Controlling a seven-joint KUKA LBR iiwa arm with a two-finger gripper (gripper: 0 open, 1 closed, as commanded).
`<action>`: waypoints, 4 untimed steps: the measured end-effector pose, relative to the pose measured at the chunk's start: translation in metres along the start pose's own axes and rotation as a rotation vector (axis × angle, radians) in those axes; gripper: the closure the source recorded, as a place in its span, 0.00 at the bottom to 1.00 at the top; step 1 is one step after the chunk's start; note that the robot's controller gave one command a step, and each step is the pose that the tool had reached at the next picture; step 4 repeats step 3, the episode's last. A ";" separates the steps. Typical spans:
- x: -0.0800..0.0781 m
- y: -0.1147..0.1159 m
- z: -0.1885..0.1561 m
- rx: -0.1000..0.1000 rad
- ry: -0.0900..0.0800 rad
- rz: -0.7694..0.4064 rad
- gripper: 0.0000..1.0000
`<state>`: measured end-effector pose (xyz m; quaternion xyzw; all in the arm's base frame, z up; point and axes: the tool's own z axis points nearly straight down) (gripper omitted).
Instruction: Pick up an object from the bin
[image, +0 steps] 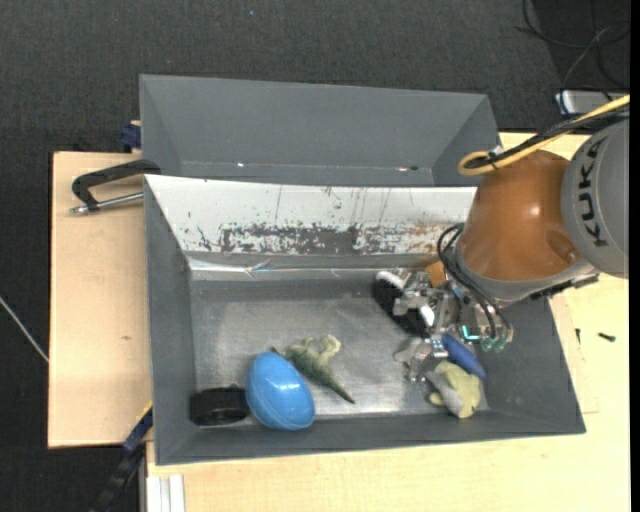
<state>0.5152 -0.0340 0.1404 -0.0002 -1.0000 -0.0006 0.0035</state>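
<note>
Several loose items on the bin floor. The gripper sits low in the right of the frame, under the arm's orange cover; can't tell how wide the claw is or whether it has anything. Nearest item: pale yellow lump, lower right, just beside the gripper, with a blue piece on its upper edge. A black object crowds the upper left side. Well apart at lower left: greenish toy, blue egg, black ring.
</note>
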 end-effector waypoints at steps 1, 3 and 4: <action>-0.001 -0.064 0.069 -0.005 -0.016 -0.122 0.00; -0.005 -0.085 -0.081 0.006 -0.018 -0.392 1.00; -0.005 -0.085 -0.081 0.006 -0.018 -0.392 1.00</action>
